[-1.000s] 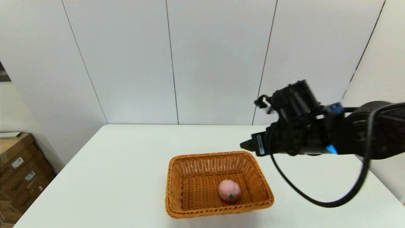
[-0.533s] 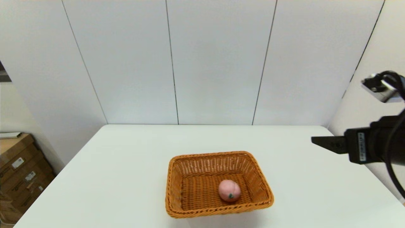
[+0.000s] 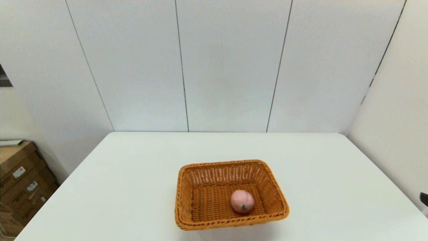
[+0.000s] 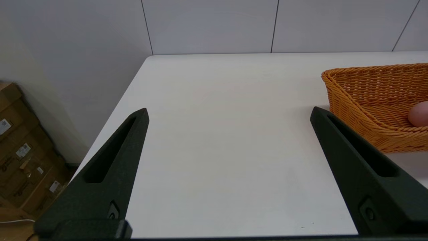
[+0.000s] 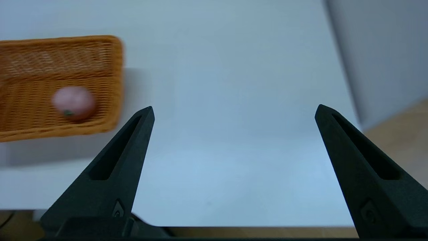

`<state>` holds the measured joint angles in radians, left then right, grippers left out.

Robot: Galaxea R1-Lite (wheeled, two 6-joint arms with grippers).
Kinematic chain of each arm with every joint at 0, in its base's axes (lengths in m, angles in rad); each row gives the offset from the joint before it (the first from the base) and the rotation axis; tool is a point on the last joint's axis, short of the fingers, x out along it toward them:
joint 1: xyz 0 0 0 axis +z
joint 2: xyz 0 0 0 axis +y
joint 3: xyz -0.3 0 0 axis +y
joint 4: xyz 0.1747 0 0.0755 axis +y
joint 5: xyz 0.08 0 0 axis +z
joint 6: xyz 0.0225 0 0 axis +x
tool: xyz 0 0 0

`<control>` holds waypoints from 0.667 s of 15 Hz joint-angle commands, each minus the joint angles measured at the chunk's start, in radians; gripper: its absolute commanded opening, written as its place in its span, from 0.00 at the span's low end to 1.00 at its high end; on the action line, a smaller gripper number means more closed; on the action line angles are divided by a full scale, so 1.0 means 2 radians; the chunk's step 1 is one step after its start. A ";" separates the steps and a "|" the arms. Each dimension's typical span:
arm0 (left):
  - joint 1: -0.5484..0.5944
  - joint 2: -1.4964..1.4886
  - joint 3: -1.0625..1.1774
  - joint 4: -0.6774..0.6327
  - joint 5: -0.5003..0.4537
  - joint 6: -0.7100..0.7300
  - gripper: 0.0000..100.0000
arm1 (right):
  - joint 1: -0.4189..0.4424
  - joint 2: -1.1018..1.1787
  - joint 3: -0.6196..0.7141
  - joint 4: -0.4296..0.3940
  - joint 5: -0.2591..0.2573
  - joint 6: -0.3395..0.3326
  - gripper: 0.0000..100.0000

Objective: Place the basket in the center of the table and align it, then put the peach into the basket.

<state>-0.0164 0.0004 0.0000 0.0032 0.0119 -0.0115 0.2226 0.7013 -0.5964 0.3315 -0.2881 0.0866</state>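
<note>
The orange-brown wicker basket [image 3: 230, 194] stands near the middle of the white table [image 3: 133, 180], toward its front edge. The pink peach [image 3: 242, 201] lies inside it, right of the basket's centre. In the left wrist view the basket [image 4: 374, 100] and a sliver of the peach [image 4: 419, 113] sit off to one side of my open left gripper [image 4: 229, 112], which holds nothing. In the right wrist view the basket [image 5: 60, 87] and the peach [image 5: 73, 103] lie beside my open, empty right gripper [image 5: 234, 110], which hovers near the table's right front edge.
Cardboard boxes [image 3: 20, 180] are stacked on the floor left of the table. White wall panels rise behind it. A dark tip of the right arm [image 3: 424, 199] shows at the head view's right edge.
My right arm has pulled back from above the basket to the right and down, almost leaving the head view. Basket and peach have stayed put.
</note>
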 commanded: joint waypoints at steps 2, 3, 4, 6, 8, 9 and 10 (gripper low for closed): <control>0.000 -0.001 0.000 0.000 0.001 -0.003 1.00 | -0.092 -0.193 0.089 0.002 0.047 -0.029 1.00; 0.000 -0.001 0.000 0.000 0.001 -0.003 1.00 | -0.092 -0.230 0.108 0.001 0.064 -0.040 1.00; 0.000 -0.001 0.000 0.000 0.001 -0.003 1.00 | -0.098 -0.254 0.133 -0.001 0.073 -0.048 1.00; 0.000 -0.001 0.000 0.000 0.001 -0.003 1.00 | -0.107 -0.298 0.166 -0.015 0.087 -0.051 1.00; 0.000 -0.001 0.000 -0.001 0.001 -0.009 1.00 | -0.107 -0.338 0.207 -0.048 0.113 -0.053 1.00; 0.000 -0.001 0.000 -0.001 0.001 -0.010 1.00 | -0.108 -0.352 0.225 -0.062 0.130 -0.062 1.00; 0.000 -0.001 0.000 -0.001 0.001 -0.010 1.00 | -0.108 -0.351 0.247 -0.077 0.137 -0.074 1.00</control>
<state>-0.0164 0.0004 0.0000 0.0013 0.0134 -0.0302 0.0109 0.0889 -0.2006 0.2362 -0.0606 -0.0249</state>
